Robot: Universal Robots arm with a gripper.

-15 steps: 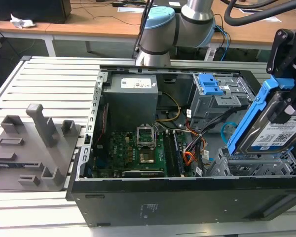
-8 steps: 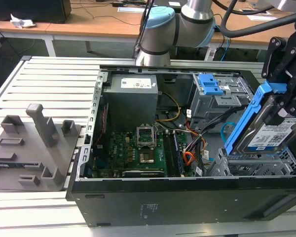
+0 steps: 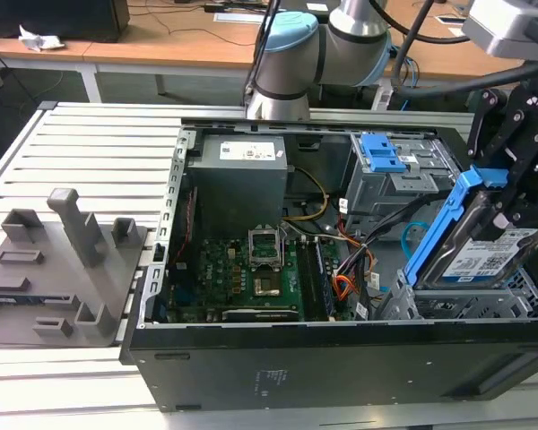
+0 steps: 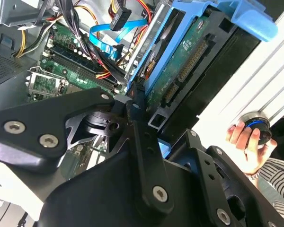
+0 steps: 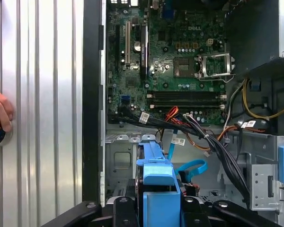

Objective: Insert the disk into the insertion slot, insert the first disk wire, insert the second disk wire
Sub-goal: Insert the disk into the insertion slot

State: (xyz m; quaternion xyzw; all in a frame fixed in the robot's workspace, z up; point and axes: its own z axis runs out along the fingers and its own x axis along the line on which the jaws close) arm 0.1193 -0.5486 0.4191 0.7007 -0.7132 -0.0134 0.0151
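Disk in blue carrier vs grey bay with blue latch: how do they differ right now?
The disk hangs tilted in the gripper above the insertion slot; the grey bay sits level, fixed in the case. Blue plastic frames the disk's long edge; the grey bay has only a blue latch on top. The disk is flat and thin; the grey bay is a taller box. Both pair grey metal with bright blue plastic.
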